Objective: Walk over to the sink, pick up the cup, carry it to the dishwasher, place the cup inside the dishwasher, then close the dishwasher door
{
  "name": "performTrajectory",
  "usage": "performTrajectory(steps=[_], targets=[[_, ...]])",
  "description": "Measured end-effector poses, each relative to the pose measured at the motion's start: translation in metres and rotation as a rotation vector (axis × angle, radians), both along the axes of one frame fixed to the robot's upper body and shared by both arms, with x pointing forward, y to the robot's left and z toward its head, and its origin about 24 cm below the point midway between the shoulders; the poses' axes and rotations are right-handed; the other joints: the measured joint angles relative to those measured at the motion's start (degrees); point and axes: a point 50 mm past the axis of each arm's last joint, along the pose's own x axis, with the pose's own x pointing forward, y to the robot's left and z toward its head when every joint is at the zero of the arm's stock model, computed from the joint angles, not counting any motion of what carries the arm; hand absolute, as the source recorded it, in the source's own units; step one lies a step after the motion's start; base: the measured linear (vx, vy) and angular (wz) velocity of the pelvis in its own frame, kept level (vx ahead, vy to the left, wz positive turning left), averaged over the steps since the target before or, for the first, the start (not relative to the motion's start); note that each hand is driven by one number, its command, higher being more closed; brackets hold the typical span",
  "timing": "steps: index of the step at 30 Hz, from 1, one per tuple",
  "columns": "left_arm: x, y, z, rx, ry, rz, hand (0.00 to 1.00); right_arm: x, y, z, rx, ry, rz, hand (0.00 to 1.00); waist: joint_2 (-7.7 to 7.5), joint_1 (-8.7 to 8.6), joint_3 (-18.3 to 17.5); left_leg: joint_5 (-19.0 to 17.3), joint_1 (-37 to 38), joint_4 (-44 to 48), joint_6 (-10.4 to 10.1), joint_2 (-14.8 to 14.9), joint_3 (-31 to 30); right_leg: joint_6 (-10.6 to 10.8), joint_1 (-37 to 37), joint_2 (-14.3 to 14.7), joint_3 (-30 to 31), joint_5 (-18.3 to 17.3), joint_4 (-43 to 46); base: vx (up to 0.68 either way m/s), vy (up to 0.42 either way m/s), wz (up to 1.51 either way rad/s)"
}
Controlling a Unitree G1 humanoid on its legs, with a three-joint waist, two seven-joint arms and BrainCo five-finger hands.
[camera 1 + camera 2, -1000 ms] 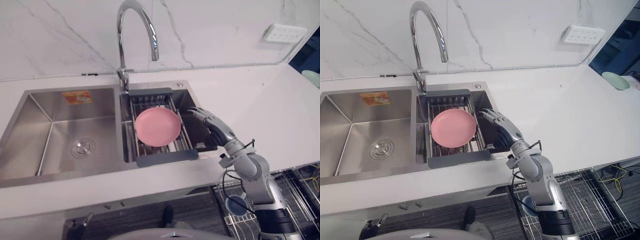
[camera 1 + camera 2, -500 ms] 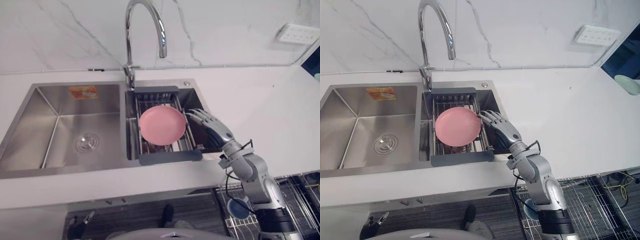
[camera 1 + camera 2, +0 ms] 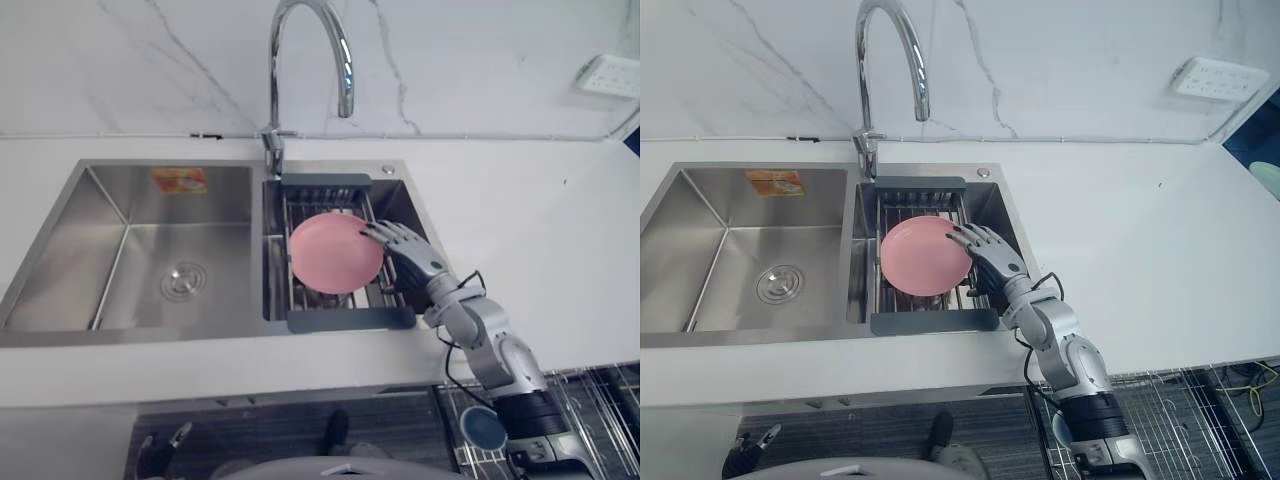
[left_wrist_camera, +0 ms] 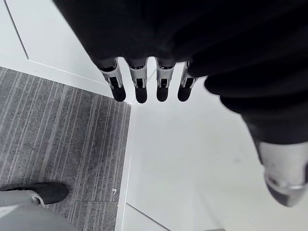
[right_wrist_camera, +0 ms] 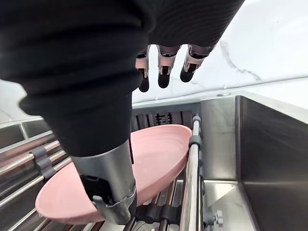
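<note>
A pink plate (image 3: 335, 252) lies tilted on the grey drying rack (image 3: 350, 320) that spans the sink's right basin. My right hand (image 3: 405, 245) reaches in from the right, its straight fingers over the plate's right edge. In the right wrist view the fingers (image 5: 163, 72) are spread above the plate (image 5: 149, 159) and the thumb hangs in front of the near rim, closed on nothing. My left hand (image 4: 139, 86) hangs with straight fingers pointing down at a grey striped floor beside a white panel.
A tall chrome faucet (image 3: 300, 60) rises behind the rack. The steel left basin (image 3: 170, 250) has a drain. White countertop (image 3: 520, 220) runs to the right, with a wall outlet (image 3: 610, 75) above. A wire dishwasher rack (image 3: 1180, 420) shows below the counter at lower right.
The camera has shifted, moving the sink rightward in view. My right hand has moved left from the basin beside the rack to over the plate's right edge.
</note>
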Motion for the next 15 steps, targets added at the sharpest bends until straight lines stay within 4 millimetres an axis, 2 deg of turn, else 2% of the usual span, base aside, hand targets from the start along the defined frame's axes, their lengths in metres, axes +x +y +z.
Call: performTrajectory(steps=[5,12,15], targets=[[0.000,0.000,0.000,-0.001,0.002,0.000,0.00,0.005,0.002,-0.008,-0.009,0.030,-0.001,0.00,-0.03,0.65,-0.02,0.47,0.11,-0.72,-0.18,-0.03,-0.46,-0.01,0.00,-0.08,-0.30,0.00,-0.01,-0.02,0.021,0.05],[-0.001,0.000,0.000,-0.004,0.002,-0.001,0.00,0.011,0.000,-0.027,-0.064,0.100,-0.025,0.00,-0.14,0.74,-0.09,0.69,-0.10,-0.77,-0.21,-0.05,-1.19,-0.01,0.12,-0.20,-0.73,0.00,-0.01,0.00,0.018,0.03],[-0.001,0.000,0.000,-0.005,0.002,-0.002,0.00,0.011,-0.001,-0.028,-0.093,0.086,-0.030,0.00,-0.14,0.76,-0.09,0.82,-0.20,-0.84,-0.18,-0.10,-1.41,-0.01,0.11,-0.32,-0.97,-0.01,0.00,0.01,0.039,0.05]])
